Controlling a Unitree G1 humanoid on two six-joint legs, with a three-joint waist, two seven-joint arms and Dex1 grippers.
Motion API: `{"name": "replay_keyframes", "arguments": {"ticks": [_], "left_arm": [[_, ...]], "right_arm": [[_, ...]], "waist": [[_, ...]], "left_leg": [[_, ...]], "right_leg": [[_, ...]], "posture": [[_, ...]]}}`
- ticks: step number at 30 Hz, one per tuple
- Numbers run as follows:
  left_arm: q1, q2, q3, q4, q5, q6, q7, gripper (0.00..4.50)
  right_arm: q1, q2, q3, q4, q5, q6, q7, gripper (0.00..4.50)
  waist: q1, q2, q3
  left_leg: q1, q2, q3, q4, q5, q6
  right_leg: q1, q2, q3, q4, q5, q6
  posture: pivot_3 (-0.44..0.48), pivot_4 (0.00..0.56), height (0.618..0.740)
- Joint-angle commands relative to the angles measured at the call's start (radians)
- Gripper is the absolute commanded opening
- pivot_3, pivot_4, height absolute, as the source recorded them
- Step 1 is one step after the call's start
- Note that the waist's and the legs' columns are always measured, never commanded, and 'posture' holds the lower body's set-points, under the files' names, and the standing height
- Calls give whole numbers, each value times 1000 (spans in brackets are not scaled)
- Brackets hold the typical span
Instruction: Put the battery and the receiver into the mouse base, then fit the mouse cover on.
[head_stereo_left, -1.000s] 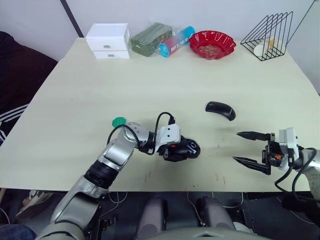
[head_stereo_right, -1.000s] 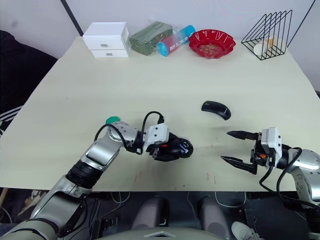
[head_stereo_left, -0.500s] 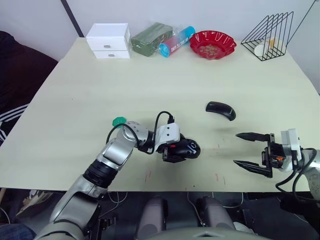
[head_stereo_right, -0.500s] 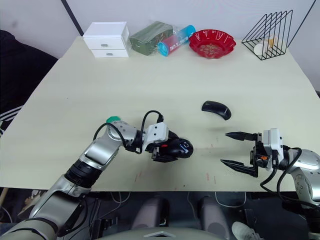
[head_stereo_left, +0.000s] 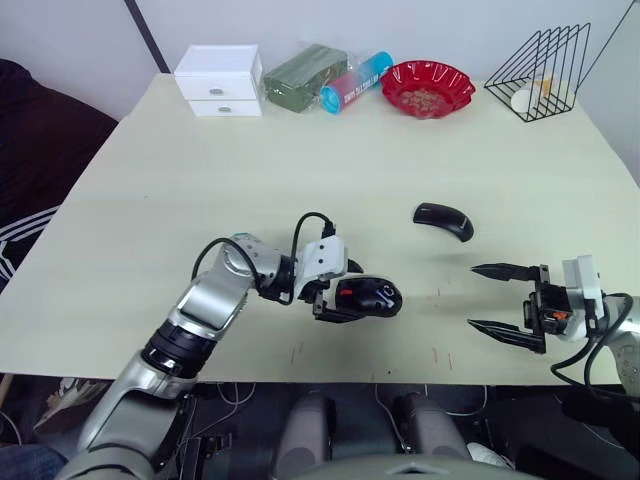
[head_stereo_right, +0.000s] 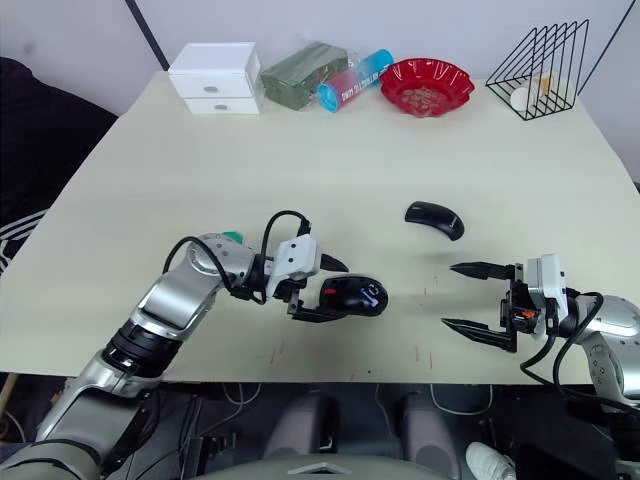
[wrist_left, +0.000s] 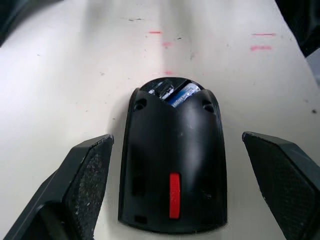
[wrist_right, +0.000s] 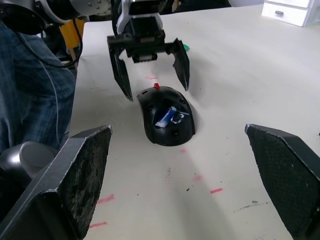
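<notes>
The black mouse base (head_stereo_left: 370, 297) lies on the table near the front edge, showing a red patch (wrist_left: 173, 195). A blue-white battery (wrist_left: 181, 94) sits in its open compartment. A small dark part lies beside the battery, and I cannot tell whether it is the receiver. My left gripper (head_stereo_left: 345, 291) is open, with one finger on each side of the base's left end and gaps between. The mouse cover (head_stereo_left: 441, 220) rests to the right, further back. My right gripper (head_stereo_left: 474, 296) hovers open and empty to the right of the base, pointing at it.
Along the far edge stand a white drawer box (head_stereo_left: 220, 80), a green pack (head_stereo_left: 305, 72), a blue-red bottle (head_stereo_left: 356, 82), a red bowl (head_stereo_left: 425, 87) and a wire rack (head_stereo_left: 540, 62). A small green thing (head_stereo_right: 232, 237) peeks out behind my left forearm.
My left gripper has opened, let go of the mouse base and drawn back a little to the left. The base stays where it was. The right gripper has hardly moved.
</notes>
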Motion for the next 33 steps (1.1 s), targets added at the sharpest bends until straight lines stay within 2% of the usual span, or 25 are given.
{"name": "replay_keyframes", "arguments": {"ticks": [1, 7, 13, 16, 19, 23, 26, 33], "left_arm": [[19, 39, 64, -92, -66, 31, -15, 4395], [80, 85, 169, -139, -165, 46, -18, 4395], [222, 141, 378, -135, -312, -24, -83, 4395], [256, 145, 450, -144, -375, -26, -87, 4395], [290, 158, 491, -148, -404, -33, -91, 4395], [360, 187, 575, -145, -446, -35, -101, 4395], [392, 191, 619, -168, -482, -24, -88, 4395], [423, 202, 666, -223, -547, 8, -45, 4395]], "right_arm": [[-23, 4, -35, 4, 27, -6, 1, 4500], [-78, 14, -47, 50, 17, 2, -50, 4500], [-195, 28, -26, 166, -85, 32, -215, 4500], [-245, 26, -15, 214, -102, 76, -244, 4500], [-285, 20, -3, 247, -116, 109, -252, 4500], [-396, 10, 52, 368, -226, 96, -291, 4500], [-489, 8, 96, 470, -281, 81, -269, 4500], [-639, 13, 168, 663, -392, 47, -260, 4500]], "waist": [[1, 0, 0], [-1, 1, 1], [-8, 2, 2], [-5, 3, 3], [-1, 3, 3], [-7, 4, 4], [-9, 5, 5], [-5, 5, 6]], "left_leg": [[0, 0, 0, 0, 0, 0], [0, 0, 0, 0, 0, 0], [0, 1, 2, 0, 0, 0], [0, 1, 2, 0, 0, 0], [0, 1, 2, 0, 0, 0], [0, 1, 3, 0, 0, 0], [1, 1, 5, 0, 0, 0], [3, 1, 8, -6, 0, 0]], "right_leg": [[0, 0, 0, 0, 0, 0], [0, 0, 0, 0, 0, 0], [-1, 0, 1, 0, 0, 0], [-1, 0, 1, 0, 0, 0], [-1, -1, 1, 0, 0, 0], [-1, -1, 2, 0, 0, 0], [-1, -1, 3, 0, 0, 0], [-1, -1, 5, -1, 0, 0]], "posture": [[0, 150, 740], [0, 150, 740], [0, 150, 740], [0, 150, 740], [0, 150, 740], [0, 150, 740], [0, 150, 740], [0, 150, 740]]}}
